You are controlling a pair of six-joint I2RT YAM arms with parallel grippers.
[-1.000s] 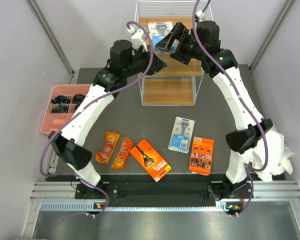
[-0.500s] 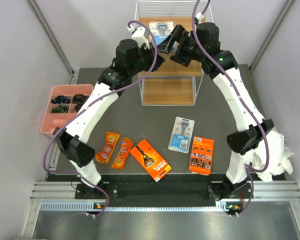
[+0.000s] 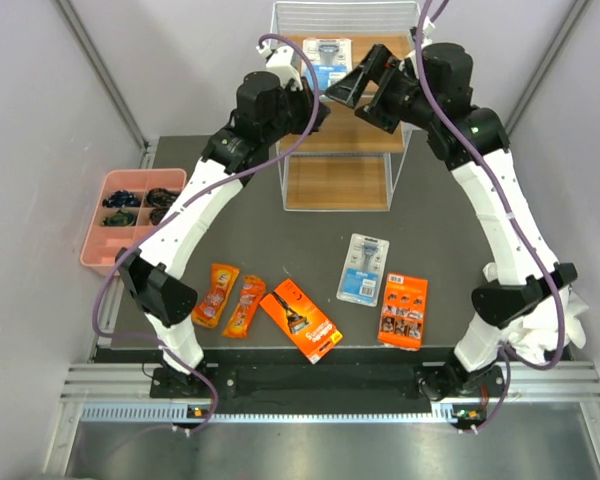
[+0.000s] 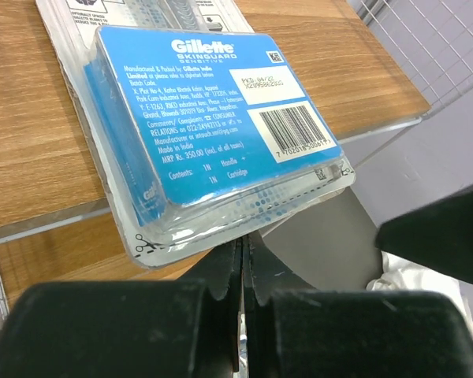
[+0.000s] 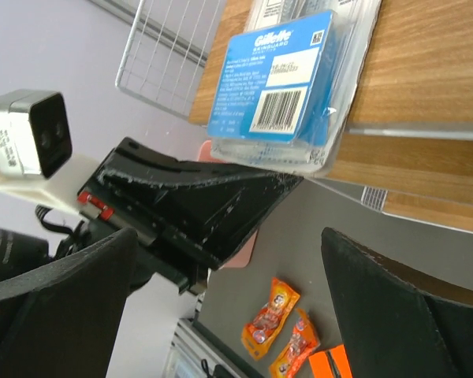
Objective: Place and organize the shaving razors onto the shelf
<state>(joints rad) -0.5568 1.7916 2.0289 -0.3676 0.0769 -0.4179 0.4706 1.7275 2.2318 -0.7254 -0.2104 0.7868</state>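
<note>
One clear-and-blue blister card [image 3: 327, 52] lies on the top board of the shelf [image 3: 338, 182], its near end over the board's edge. It also shows in the left wrist view [image 4: 213, 134] and the right wrist view [image 5: 280, 83]. My left gripper [image 3: 323, 112] is shut, and its tips [image 4: 244, 240] are right at the card's overhanging end. My right gripper [image 3: 368, 95] is wide open and empty, just right of the card. On the table lie two orange pouches [image 3: 216, 295] [image 3: 245, 305], the long orange-black box [image 3: 300, 320], a second blister card [image 3: 364, 268] and the orange card [image 3: 403, 312].
A pink compartment tray [image 3: 92, 240] with small dark items stands at the table's left edge. The shelf has white wire sides and back [image 4: 449, 55]. Grey walls close in on both sides. The two arms' wrists are close together in front of the shelf.
My right gripper has risen a little beside the blister card on the top board and drawn back to the right. My left gripper has moved to the card's near end.
</note>
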